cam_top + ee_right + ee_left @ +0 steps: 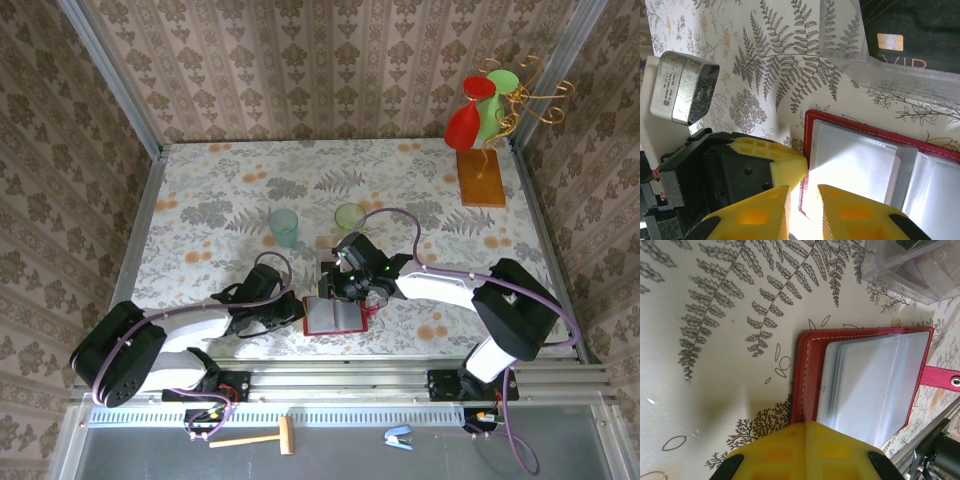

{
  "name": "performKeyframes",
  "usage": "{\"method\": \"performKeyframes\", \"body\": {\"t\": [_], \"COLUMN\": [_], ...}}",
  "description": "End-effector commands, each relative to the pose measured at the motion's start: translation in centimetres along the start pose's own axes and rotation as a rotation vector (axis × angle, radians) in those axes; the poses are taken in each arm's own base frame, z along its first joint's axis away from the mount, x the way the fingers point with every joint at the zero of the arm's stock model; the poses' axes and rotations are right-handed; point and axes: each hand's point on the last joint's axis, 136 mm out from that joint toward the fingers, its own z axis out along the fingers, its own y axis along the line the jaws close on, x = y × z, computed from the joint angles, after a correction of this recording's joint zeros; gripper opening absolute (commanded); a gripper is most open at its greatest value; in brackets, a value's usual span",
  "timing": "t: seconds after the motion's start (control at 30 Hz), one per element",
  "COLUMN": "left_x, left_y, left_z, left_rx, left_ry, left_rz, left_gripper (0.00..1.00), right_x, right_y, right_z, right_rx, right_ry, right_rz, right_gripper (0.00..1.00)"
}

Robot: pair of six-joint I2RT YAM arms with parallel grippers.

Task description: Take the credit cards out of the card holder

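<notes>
Use the table (pixel 200 200) as a backstop: keep the holder (pixel 335 318) pressed flat on it, lying open near the front edge, between both arms and just in front of the clear box (pixel 900 75). Anchor with the left gripper (pixel 805 452), pressed together on the left cover's edge, to stop any sliding. Bring the right gripper (pixel 802 205) low over the pockets (pixel 870 385). Shows a narrow gap between the jaws; cannot tell if pinching something thin. Aim for a card's exposed edge at a pocket mouth, pinch only that, and draw along the pocket's length rather than upward, to avoid lifting the whole holder. Probably best to set each one down in the box, beside the dark card (pixel 910 40) lying there.

Looks dark red with pale stitching along the rim, folded out like a book. Carries several stacked grey, cloudy plastic pockets, fanned slightly at one side. Shows pale shapes through the plastic; cannot count the cards inside. Ends in a small pinkish-red tab (pixel 940 377) with a metal snap.
</notes>
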Motion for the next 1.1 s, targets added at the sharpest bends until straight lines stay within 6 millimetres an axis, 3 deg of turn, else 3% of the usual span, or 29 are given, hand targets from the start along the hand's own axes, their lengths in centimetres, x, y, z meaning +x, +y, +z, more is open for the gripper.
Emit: {"method": "performKeyframes", "body": {"t": [0.0,0.7,1.07], "left_x": [0.1,0.2,0.4], "left_y": [1.0,1.2,1.6], "left_z": [0.0,-0.2,-0.3], "left_rx": [-0.024,-0.03,-0.042], "left_ry": [0.003,0.016,0.019], "left_rz": [-0.01,-0.012,-0.016], "left_gripper": [0.07,0.08,0.08], "right_x": [1.6,3.6,3.9], "right_y": [-0.9,-2.4,-4.4], "right_z": [0.7,2.6,1.7], "right_rx": [-0.007,-0.007,0.114], "right_ry": [0.047,0.128,0.116], "right_rz": [0.062,0.127,0.104], "right_gripper": [0.2,0.32,0.34]}}
